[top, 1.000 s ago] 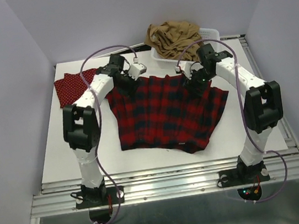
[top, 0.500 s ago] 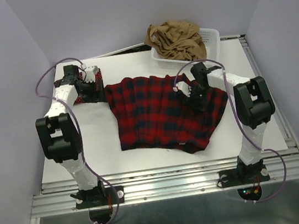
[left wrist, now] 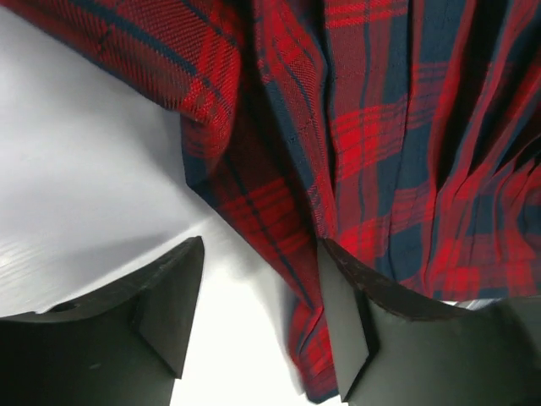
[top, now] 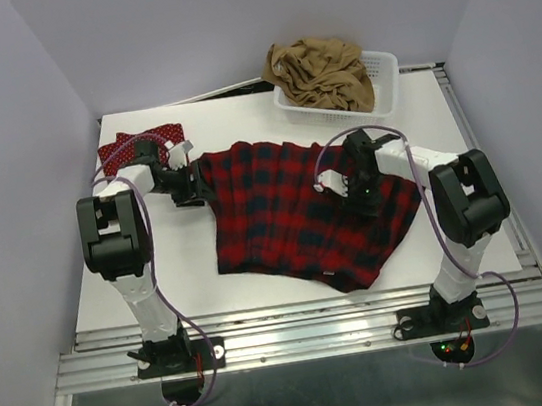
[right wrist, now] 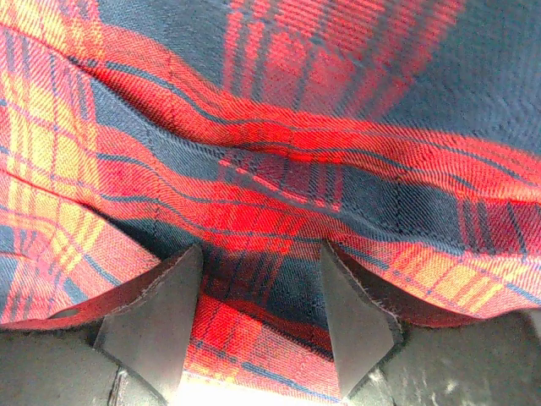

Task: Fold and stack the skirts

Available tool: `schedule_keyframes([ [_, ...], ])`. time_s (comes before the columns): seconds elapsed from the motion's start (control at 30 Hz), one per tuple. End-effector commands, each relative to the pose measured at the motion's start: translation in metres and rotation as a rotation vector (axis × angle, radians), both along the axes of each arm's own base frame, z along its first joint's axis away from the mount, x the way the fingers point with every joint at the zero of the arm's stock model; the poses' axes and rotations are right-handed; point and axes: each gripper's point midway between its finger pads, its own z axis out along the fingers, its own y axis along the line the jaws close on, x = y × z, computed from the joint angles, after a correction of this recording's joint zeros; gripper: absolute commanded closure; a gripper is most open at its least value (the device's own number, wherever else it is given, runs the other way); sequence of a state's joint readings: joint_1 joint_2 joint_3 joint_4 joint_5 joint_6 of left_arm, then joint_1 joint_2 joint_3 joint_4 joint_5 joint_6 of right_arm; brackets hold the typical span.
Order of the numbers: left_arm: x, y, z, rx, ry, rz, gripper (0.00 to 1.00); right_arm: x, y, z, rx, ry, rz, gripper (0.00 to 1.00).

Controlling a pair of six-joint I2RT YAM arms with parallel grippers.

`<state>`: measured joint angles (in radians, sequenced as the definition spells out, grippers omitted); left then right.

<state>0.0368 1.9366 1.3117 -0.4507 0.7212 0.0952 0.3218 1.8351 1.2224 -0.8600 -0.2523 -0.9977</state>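
I have the plaid skirt [top: 292, 210] spread flat across the middle of the table [top: 149, 271], which I judge is there so I can fold it before stacking. The dotted red skirt [top: 131, 144] sits at the far left corner, partly under my left arm, and the tan skirt [top: 318, 70] is heaped in the white basket [top: 388, 86] at the far right, well apart from the work. My left gripper [top: 194, 181] is low at the skirt's far left corner. In its wrist view the fingers [left wrist: 169, 296] are spread wide: the skirt's loose edge runs down between them toward the right finger, and bare table shows by the left one. Nothing is pinched yet, so I read this as lining up to take that corner. My right gripper [top: 359, 194] points down over the right part of the same skirt, inside its right edge. Its fingers [right wrist: 156, 313] are also spread, with plaid cloth and a raised ridge filling the gap between them. I cannot tell whether the tips press on the cloth or hang just above it. I judge the two grippers sit on opposite sides so that one can lift a corner while the other steadies the cloth or takes a matching hold. The fold itself has not begun.
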Motion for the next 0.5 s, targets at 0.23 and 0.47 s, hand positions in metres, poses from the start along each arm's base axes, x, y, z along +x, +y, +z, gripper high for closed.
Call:
schedule_keyframes([
  [0.23,0.019,-0.047,0.001,-0.042,-0.054,-0.047,0.64,-0.043,0.047,-0.003,0.014,0.151,0.086,0.43],
  [0.47,0.073,-0.079,0.009,0.069,-0.096,-0.173,0.87,-0.099,0.091,-0.005,0.055,0.336,0.229,0.46],
])
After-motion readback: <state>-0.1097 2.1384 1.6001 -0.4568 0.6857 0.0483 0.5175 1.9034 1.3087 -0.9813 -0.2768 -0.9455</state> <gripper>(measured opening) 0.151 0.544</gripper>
